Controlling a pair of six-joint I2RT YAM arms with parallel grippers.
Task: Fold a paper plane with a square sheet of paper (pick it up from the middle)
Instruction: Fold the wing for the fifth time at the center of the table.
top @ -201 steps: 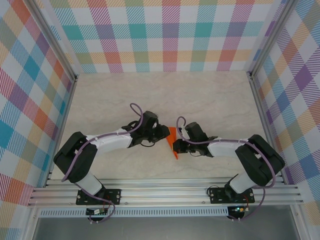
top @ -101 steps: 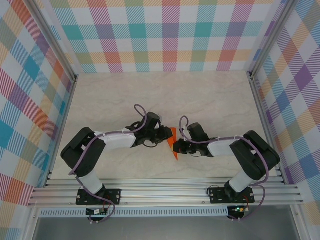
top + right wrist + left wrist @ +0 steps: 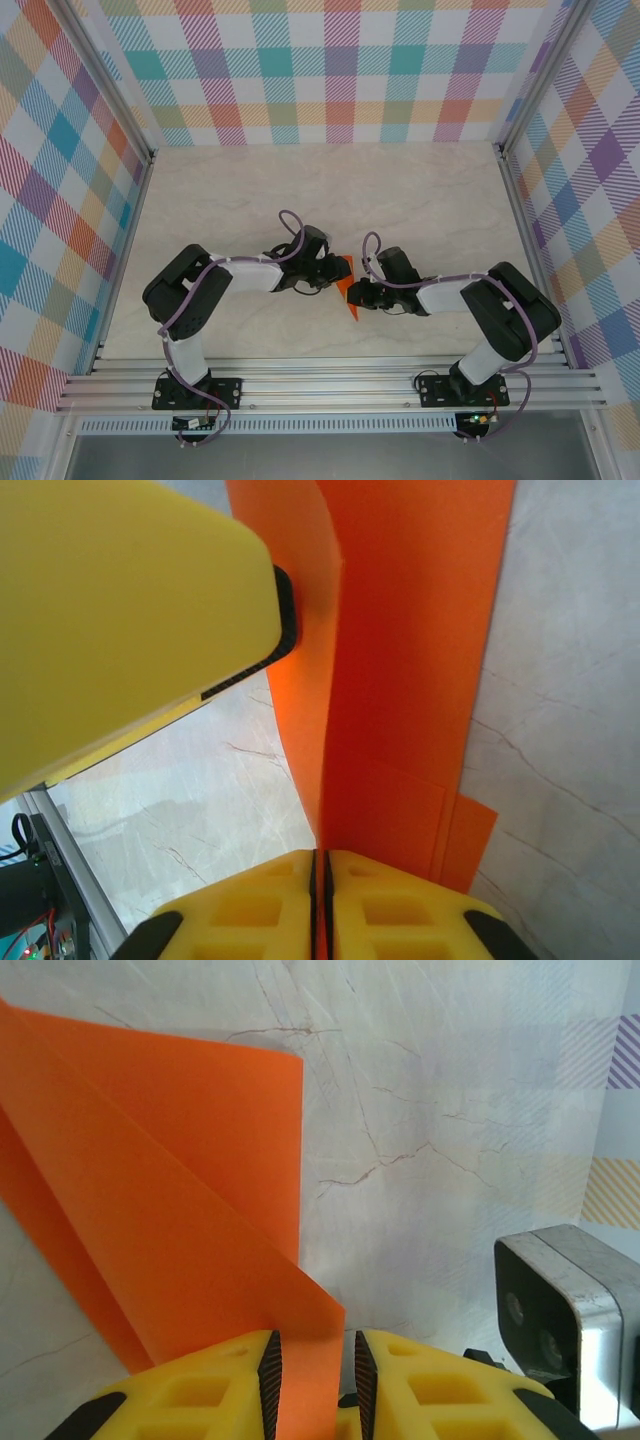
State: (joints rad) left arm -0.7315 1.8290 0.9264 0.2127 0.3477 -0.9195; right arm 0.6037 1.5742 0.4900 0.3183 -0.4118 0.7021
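The square sheet of paper (image 3: 346,279) is bright orange and folded into a pointed, creased shape, standing partly off the table between both grippers. My left gripper (image 3: 334,272) meets it from the left. In the left wrist view its jaws (image 3: 312,1365) stand a little apart, with an orange flap (image 3: 180,1210) between them lying against the left pad. My right gripper (image 3: 356,293) comes from the right. Its fingers (image 3: 320,870) are pressed together on the folded paper's (image 3: 400,680) lower edge. The left gripper's yellow finger (image 3: 120,610) touches the paper's far side.
The pale marbled table (image 3: 330,190) is walled by checked panels on three sides, with an aluminium rail (image 3: 330,385) along the near edge. The right wrist's camera housing (image 3: 570,1310) sits close beside the left fingers.
The left arm's elbow has swung right and forward, and its gripper has crept closer onto the paper. The right arm has folded slightly; the paper has barely shifted.
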